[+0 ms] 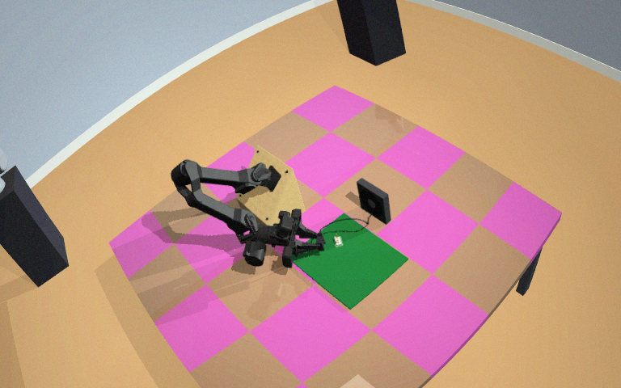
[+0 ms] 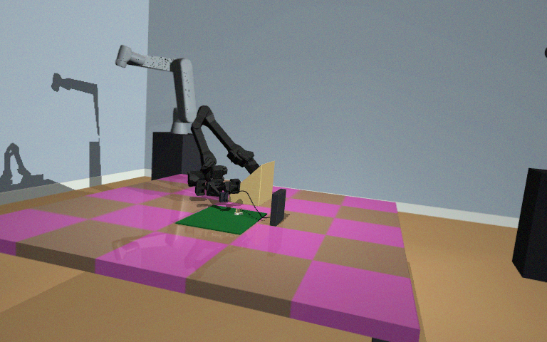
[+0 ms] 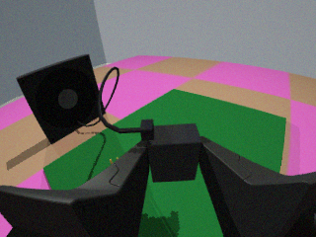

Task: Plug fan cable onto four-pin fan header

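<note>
Pincer of the black jointed arm, at the centre of the top view, is clamped on the black block-shaped plug, which sits between its two fingers in the middle of the wrist view. Plug and fingertips appear raised above the flat green square board. The small pale header stands on that board, just right of the fingertips in the top view; the plug is not on it.

The plug looks light and stiff, probably smooth enough to twist under a hard push. Its sides are the place to hold, leaving the underside free to meet the pins, which I judge thin and easily bent. A thin black cable leaves the plug at its left in the wrist view and loops toward the square black fan; being soft, it could tug the plug askew or snag.

That fan stands upright beside the board, upper right of it in the top view, apart from the fingers. A tan plate lies behind the pincer in the exterior view, on the chequered pink and brown worktop. Neither seems to block a short move to the header, then straight down.
</note>
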You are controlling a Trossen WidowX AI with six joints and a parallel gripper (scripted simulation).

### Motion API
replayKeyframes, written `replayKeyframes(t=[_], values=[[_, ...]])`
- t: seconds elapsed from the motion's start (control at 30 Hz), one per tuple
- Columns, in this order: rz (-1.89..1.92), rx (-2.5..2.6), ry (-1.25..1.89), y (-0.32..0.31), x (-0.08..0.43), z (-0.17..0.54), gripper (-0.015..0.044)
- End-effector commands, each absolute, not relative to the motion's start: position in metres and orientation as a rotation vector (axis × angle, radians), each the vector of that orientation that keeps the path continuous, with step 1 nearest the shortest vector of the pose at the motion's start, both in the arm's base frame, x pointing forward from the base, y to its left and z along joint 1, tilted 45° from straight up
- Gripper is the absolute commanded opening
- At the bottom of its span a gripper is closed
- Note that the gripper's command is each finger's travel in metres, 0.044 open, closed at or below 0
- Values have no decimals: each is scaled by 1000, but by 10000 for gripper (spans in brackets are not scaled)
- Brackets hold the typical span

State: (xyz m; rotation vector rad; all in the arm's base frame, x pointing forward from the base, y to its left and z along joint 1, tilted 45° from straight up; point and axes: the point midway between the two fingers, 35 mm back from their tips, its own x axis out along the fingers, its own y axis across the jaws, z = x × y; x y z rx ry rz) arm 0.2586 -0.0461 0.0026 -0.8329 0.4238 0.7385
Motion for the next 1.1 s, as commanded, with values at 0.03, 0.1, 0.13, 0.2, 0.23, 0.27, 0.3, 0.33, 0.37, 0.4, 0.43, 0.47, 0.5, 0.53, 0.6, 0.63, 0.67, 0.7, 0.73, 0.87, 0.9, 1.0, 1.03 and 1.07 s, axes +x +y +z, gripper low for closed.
replayKeyframes(t=[0.03, 0.1, 0.13, 0.2, 0.23, 0.27, 0.3, 0.33, 0.37, 0.4, 0.43, 0.47, 0.5, 0.53, 0.6, 0.63, 0.67, 0.7, 0.73, 0.87, 0.9, 1.0, 1.03, 1.07], values=[[730, -860, 365, -46, 257, 8, 0], [730, -860, 365, -46, 257, 8, 0], [730, -859, 367, -46, 257, 8, 0], [730, -852, 383, -44, 257, 9, 0], [730, -849, 389, -44, 257, 9, 0], [730, -848, 391, -44, 257, 9, 0], [730, -848, 391, -44, 257, 9, 0], [730, -848, 391, -44, 257, 9, 0], [730, -848, 391, -44, 257, 9, 0], [730, -848, 391, -44, 257, 9, 0], [730, -848, 391, -44, 257, 9, 0], [730, -848, 391, -44, 257, 9, 0], [730, -848, 391, -44, 257, 9, 0], [730, -849, 391, -43, 257, 9, 0], [731, -850, 389, -42, 257, 11, 0], [732, -851, 387, -41, 257, 12, 0], [732, -851, 385, -41, 257, 12, 0], [732, -852, 384, -40, 257, 13, 0], [732, -852, 384, -40, 257, 13, 0], [732, -852, 384, -40, 257, 13, 0], [732, -852, 384, -40, 257, 13, 0], [733, -852, 383, -41, 257, 12, 0], [733, -853, 382, -42, 257, 12, 0], [733, -853, 381, -42, 257, 11, 0]])
